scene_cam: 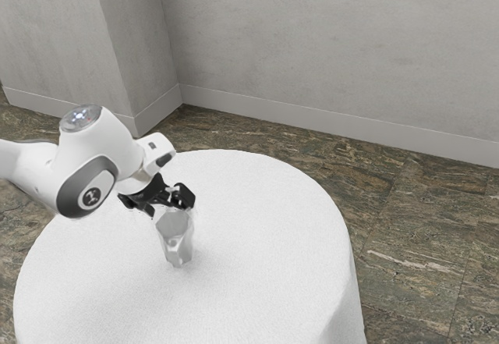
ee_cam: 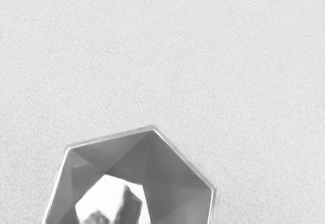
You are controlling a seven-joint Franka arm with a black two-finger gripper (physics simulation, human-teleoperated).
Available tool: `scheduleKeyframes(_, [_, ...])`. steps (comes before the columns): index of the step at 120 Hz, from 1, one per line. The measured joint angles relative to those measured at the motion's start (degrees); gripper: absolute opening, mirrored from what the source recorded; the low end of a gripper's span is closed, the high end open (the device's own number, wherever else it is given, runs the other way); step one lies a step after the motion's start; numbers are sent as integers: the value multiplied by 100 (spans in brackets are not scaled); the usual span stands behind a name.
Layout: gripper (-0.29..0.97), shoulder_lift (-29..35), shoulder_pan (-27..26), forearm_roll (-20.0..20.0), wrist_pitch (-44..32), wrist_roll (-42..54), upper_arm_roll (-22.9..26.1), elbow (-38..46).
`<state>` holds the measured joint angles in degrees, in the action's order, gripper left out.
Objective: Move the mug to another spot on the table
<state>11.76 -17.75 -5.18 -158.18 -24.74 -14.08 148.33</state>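
The faceted grey mug (scene_cam: 175,242) stands upright directly beneath my claw (scene_cam: 170,207), its rim right up against the claw's underside and its base seemingly down on the round white table (scene_cam: 273,227). From the hand's own camera I look straight down into the mug's (ee_cam: 137,178) angular mouth, close below the claw, with plain white tabletop (ee_cam: 193,51) stretching out beyond it. I cannot tell whether the claw is spread or pinching the mug.

Light: bright, soft, even over the white table (scene_cam: 281,203); stone floor (scene_cam: 421,203) darker
Shadows: one faint, soft-edged patch at the base of the mug (scene_cam: 175,239)
Glare: white reflection inside the mug's facets, wrist view
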Motion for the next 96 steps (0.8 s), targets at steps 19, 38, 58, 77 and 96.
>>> scheduleKeyframes(19, [68,-26,0,-222,185,5,36,-764])
scheduleKeyframes(38, [68,-670,-74,-432,1103,2,114,-2360])
scheduleKeyframes(58, [68,-1376,-213,-502,2386,9,158,-3966])
scheduleKeyframes(77, [68,-1458,-329,-516,3024,15,155,-4257])
scheduleKeyframes(96, [68,-1613,-370,-631,3539,21,152,-4710])
